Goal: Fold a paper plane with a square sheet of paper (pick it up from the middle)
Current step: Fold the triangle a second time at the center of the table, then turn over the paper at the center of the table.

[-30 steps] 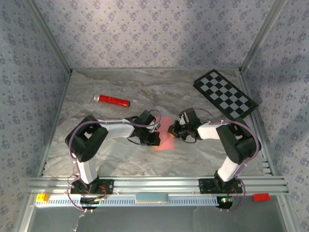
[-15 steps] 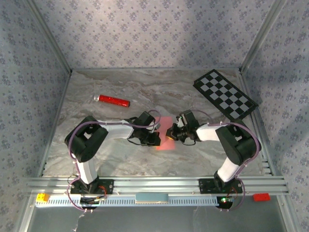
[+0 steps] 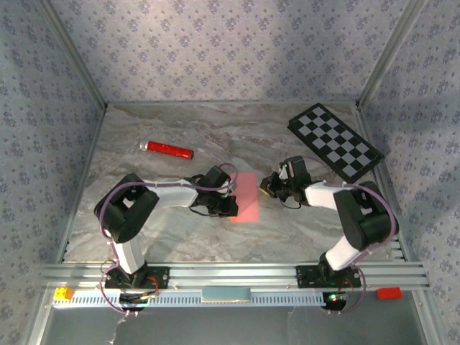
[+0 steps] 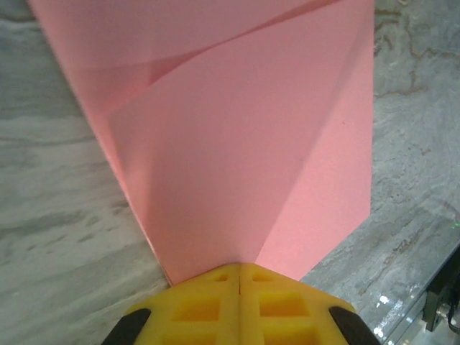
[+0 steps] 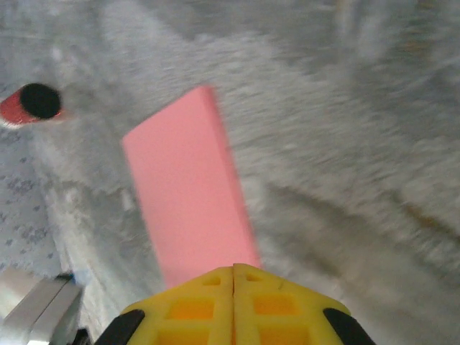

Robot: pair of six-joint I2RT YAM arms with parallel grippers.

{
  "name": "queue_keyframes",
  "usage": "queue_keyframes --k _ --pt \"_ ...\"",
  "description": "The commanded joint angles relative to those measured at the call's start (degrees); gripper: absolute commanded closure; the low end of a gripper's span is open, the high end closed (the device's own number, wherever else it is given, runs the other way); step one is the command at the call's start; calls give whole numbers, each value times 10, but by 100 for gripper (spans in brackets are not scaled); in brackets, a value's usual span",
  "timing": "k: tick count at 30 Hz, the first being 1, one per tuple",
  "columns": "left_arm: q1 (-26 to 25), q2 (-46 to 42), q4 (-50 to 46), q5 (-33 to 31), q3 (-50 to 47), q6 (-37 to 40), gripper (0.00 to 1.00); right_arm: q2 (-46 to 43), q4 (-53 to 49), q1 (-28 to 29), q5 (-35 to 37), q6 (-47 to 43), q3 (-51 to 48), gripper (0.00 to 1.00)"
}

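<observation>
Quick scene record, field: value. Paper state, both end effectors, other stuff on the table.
paper: pink, folded over, layers gaping, at centre of table
left end effector: shut on paper's near-left edge
right end effector: shut, just right of paper; contact unclear
cylinder: red, lying far left
checkerboard: flat, far right

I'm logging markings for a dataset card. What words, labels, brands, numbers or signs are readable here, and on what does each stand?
No text is readable in these pictures.
On the folded pink sheet of paper: nothing, plain in both wrist views.
On the red cylinder: any label is too small to read.
On the black-and-white checkerboard: squares alone, no characters.
</observation>
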Motion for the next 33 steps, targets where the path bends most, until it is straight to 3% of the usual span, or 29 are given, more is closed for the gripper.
queue_keyframes --k 1,6,11,23,33 --pt "-2 -28 -44 -43 20 2 90 -74 -112 25 62 -40 9 89" --pt "4 -43 -60 -60 62 24 84 -131 -178 57 93 -26 -17 81" --pt "21 0 -85 -53 111 52 85 -149 -202 104 115 8 -35 72" --pt "28 55 -80 -46 106 69 91 -114 -214 177 130 44 -16 64" --pt "28 57 -61 -36 72 49 94 -69 -228 200 140 52 7 64"
